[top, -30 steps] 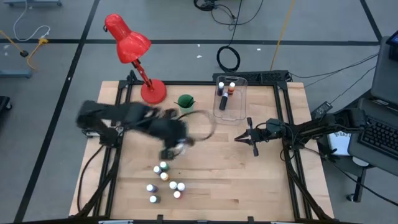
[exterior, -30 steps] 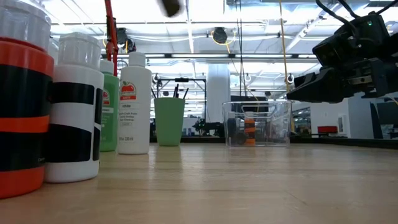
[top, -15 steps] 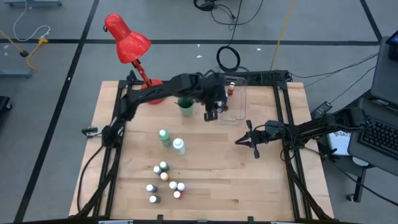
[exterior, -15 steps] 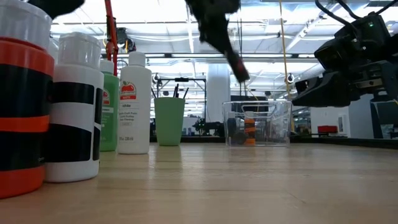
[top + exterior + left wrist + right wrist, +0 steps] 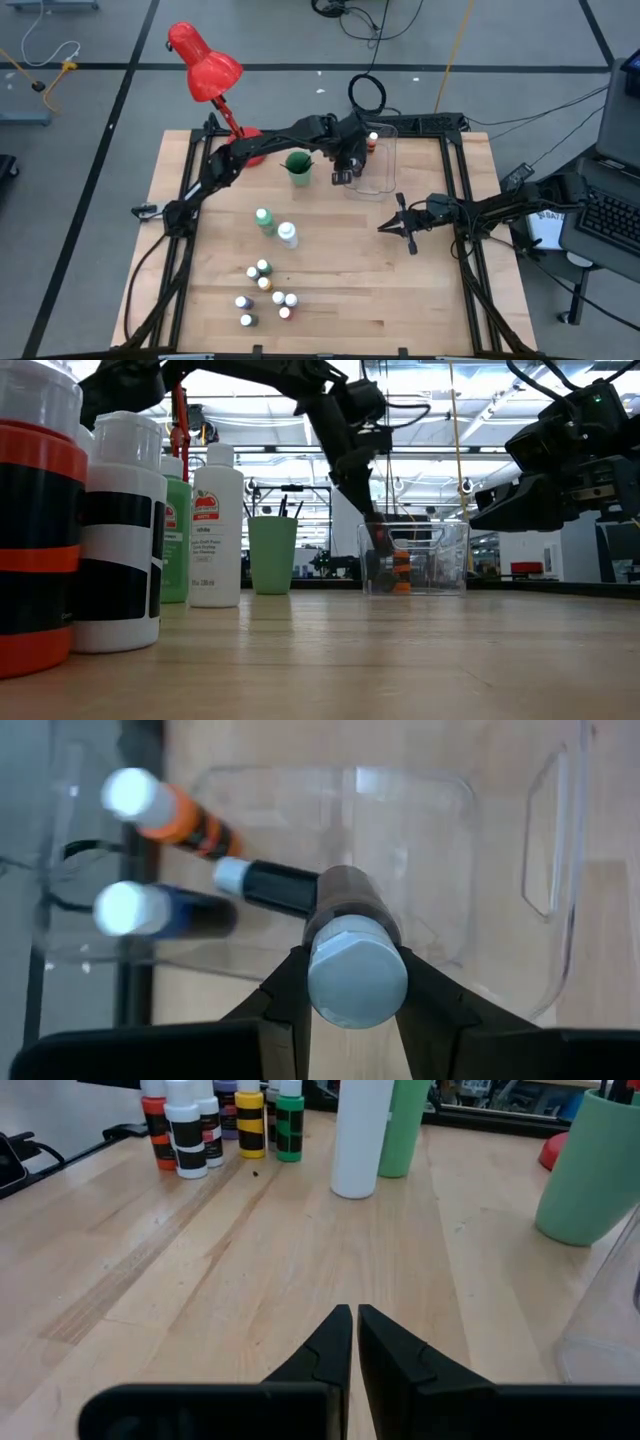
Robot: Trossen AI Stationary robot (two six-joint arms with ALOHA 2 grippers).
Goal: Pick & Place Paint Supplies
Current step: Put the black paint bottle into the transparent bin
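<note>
Both arms are dark, near black — jointed tubes on black frames, thin black cables trailing off. The right gripper (image 5: pixel 354 1342) ends in two matte black, wedge-shaped fingers (image 5: pixel 325 1348).

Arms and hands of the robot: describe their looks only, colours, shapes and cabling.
Both arms are dark, nearly black, built of slim jointed segments. The left hand has two dark angular fingers with flat inner faces. The right hand ends in two black, wedge-shaped fingers tapering to points. Black cables run along the table's side rails below each arm's base. No markings are legible on either arm.
</note>
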